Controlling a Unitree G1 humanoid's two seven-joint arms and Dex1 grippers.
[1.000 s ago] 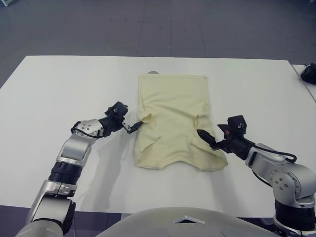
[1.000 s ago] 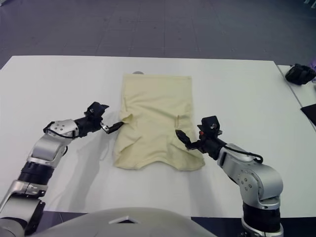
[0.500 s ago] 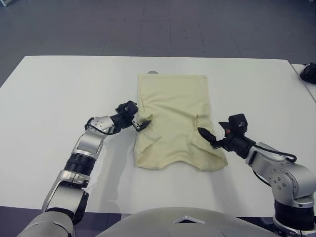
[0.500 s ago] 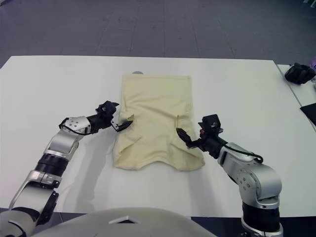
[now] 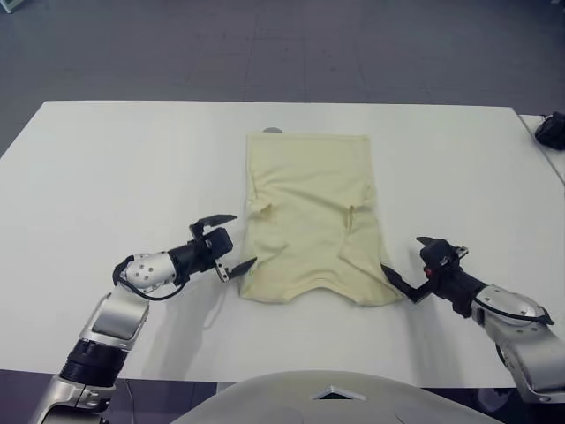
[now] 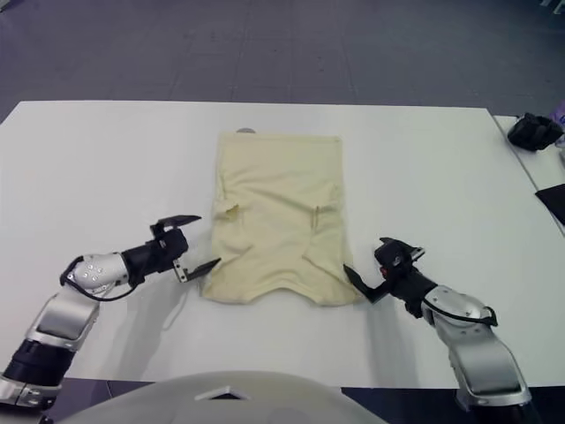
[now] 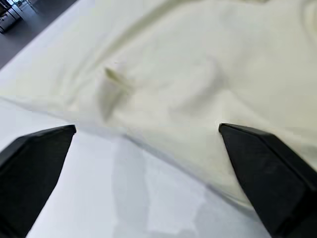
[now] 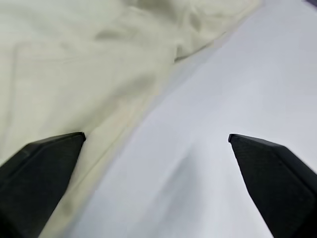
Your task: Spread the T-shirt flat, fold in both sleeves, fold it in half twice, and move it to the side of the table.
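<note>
A pale yellow T-shirt (image 5: 309,212) lies on the white table (image 5: 115,168) with both sleeves folded in, forming a long, creased rectangle. My left gripper (image 5: 231,243) is open just off the shirt's near left corner, its jaws spread wide and nothing between them. In the left wrist view the cloth (image 7: 198,74) lies ahead of the left gripper (image 7: 147,127). My right gripper (image 5: 404,258) is open beside the near right corner, also holding nothing. Its wrist view has the shirt's edge (image 8: 74,64) running past one finger (image 8: 39,163) of the right gripper (image 8: 156,135), over bare table.
A black object (image 6: 532,131) sits on a neighbouring surface at the far right. A small grey thing (image 5: 274,130) peeks out behind the shirt's far edge. Wide bare tabletop lies to the left and right of the shirt.
Both grippers have drawn back from the shirt's middle folds to its near corners. Their jaws stand wider apart now. The shirt has hardly shifted.
</note>
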